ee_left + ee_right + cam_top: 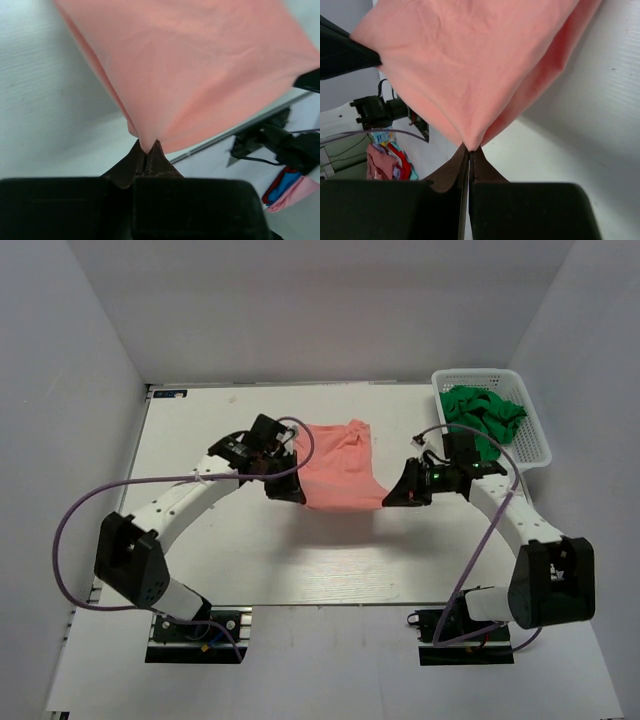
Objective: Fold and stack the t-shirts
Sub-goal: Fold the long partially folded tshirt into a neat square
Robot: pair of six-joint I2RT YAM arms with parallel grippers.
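On the left, my left gripper point(148, 150) is pinched tight on one near corner of the pink shirt point(340, 468). Its two fingers are pressed together, with only a little bit of the thin cloth caught at the tips.

The pink shirt is in the middle of the table point(300, 565), stretched between my two arms. Its near edge is lifted up (you can see its shadow underneath), and its far end seems to lie on the table.

On the right, my right gripper point(469, 150) is squeezed on the other near corner in the same way. Farther right, the green shirt point(485, 415) sits bunched up in the white basket point(540, 445). It is well apart from my left arm but close to my right one.

I think I am in the middle of a fold, taking the near edge over to the far edge. To do it well, I should:
- move both arms together at the same speed
- keep the edge straight but not pull hard, because the soft cloth could slip out
- go low, line up the edges, and only then let go
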